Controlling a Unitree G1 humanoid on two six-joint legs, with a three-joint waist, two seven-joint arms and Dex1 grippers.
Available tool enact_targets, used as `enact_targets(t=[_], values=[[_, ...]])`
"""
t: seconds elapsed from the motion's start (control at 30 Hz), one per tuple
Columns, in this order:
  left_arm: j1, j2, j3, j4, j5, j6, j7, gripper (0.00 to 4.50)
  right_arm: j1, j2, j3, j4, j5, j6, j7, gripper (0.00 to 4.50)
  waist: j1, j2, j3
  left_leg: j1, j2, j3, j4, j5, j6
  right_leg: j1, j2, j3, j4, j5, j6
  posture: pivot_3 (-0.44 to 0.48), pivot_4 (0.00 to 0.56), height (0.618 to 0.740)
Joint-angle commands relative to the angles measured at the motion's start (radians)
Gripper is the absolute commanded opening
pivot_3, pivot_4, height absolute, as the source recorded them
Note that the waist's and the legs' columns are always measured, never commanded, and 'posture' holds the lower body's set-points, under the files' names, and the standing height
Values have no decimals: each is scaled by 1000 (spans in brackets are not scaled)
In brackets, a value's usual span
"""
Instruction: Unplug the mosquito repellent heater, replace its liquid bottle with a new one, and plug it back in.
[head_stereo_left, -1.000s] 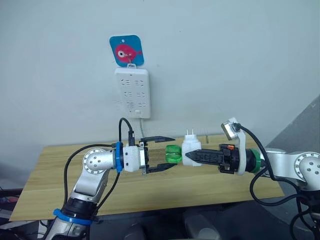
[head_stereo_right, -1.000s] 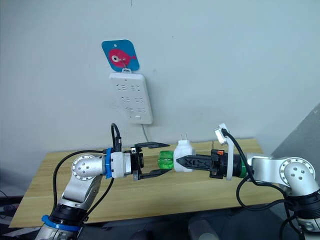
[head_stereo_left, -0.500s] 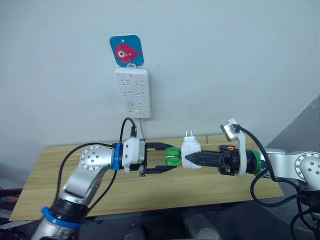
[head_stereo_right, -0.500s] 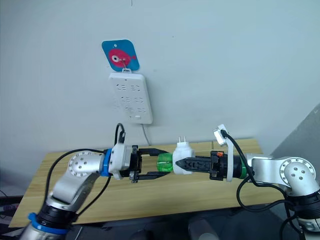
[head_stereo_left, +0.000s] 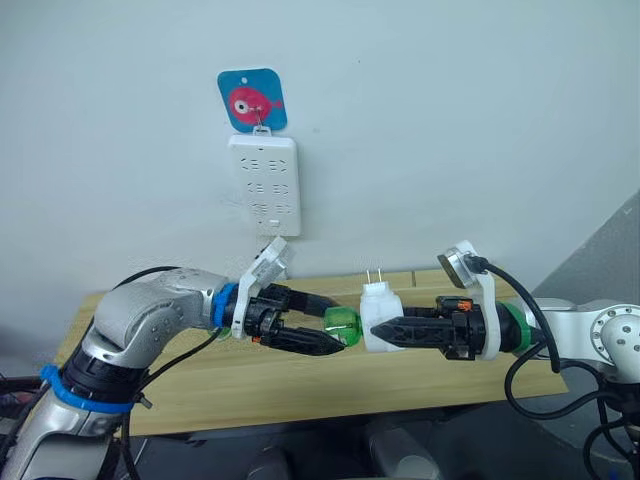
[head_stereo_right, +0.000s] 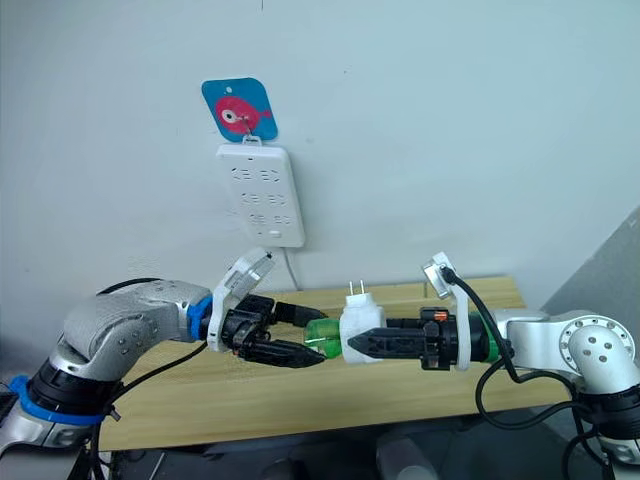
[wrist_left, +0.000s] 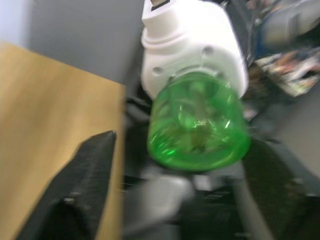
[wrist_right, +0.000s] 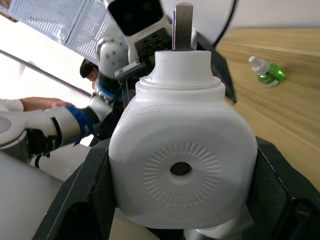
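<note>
1. A pale wall carries a white power strip (head_stereo_left: 264, 185) hung under a blue fish hook plate (head_stereo_left: 252, 99); a wooden table (head_stereo_left: 200, 375) stands below.
2. The right gripper (head_stereo_left: 372, 333) clamps the mosquito repellent heater (head_stereo_left: 378, 315) in mid-air above the table, prongs pointing up.
3. The green bottle (head_stereo_left: 342, 325) sticks out of the heater sideways, toward the left arm.
4. The left gripper (head_stereo_left: 335, 326) has its fingers spread on either side of the bottle; whether they touch it is unclear.
5. A spare green bottle (wrist_right: 267, 72) lies on the table.
</note>
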Motion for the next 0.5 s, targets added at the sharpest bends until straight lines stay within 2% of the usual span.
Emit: enact_targets(t=[0.03,0.2,0.3,0.5], values=[[76,-25,55,-57,140,-258,-14,4500,-13,-9,-34,6,63,-9,6,2987,3,0,0,0,0,0,0,0,0,0,0,0,0,0,0,-229,72,733],[181,-115,102,-32,341,-680,10,4500,-11,-22,-45,41,69,-4,6,2987,14,0,0,0,0,1,0,0,0,0,-1,1,-1,0,0,-227,72,733],[206,-176,108,5,419,-898,11,4500,-15,-21,-44,52,64,-2,8,2987,23,0,0,0,0,2,1,0,0,0,-1,2,-1,0,0,-222,71,733],[210,-245,60,31,468,-1036,21,4500,-22,-9,-37,57,56,-6,-3,2987,29,0,0,0,0,2,1,0,0,1,-1,2,-1,0,0,-220,71,733]])
